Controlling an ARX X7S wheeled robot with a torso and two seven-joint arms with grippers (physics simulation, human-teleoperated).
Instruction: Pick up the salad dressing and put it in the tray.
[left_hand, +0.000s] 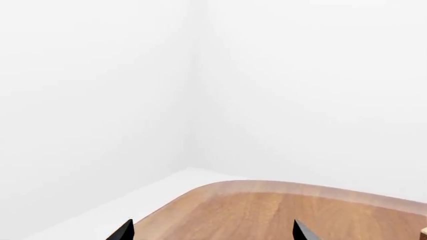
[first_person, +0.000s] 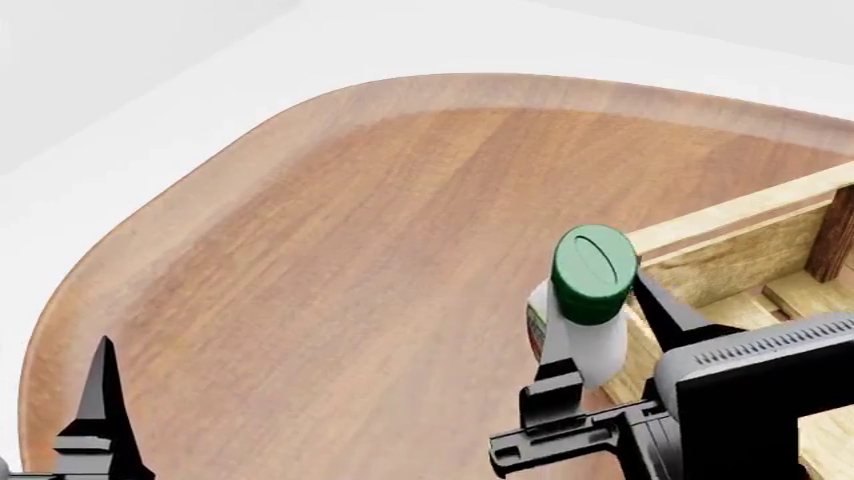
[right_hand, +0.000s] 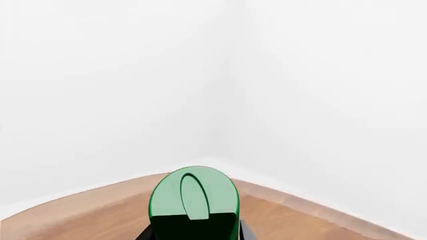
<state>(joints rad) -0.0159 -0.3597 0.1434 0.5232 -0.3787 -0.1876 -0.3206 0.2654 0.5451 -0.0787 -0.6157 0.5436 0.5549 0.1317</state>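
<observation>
The salad dressing (first_person: 582, 305) is a small white bottle with a round dark green cap. My right gripper (first_person: 597, 335) is shut on its body and holds it tilted above the table, just beside the near left wall of the tray (first_person: 727, 235), a crate of pale wooden slats with a dark brown corner post. In the right wrist view the green cap (right_hand: 194, 197) fills the space between the fingers. My left gripper (left_hand: 212, 232) is open and empty over the table at the front left; one finger (first_person: 100, 415) shows in the head view.
The round wooden table (first_person: 347, 250) has a pale raised rim. White walls meet in a corner behind it. The tray stands at the right side of the table.
</observation>
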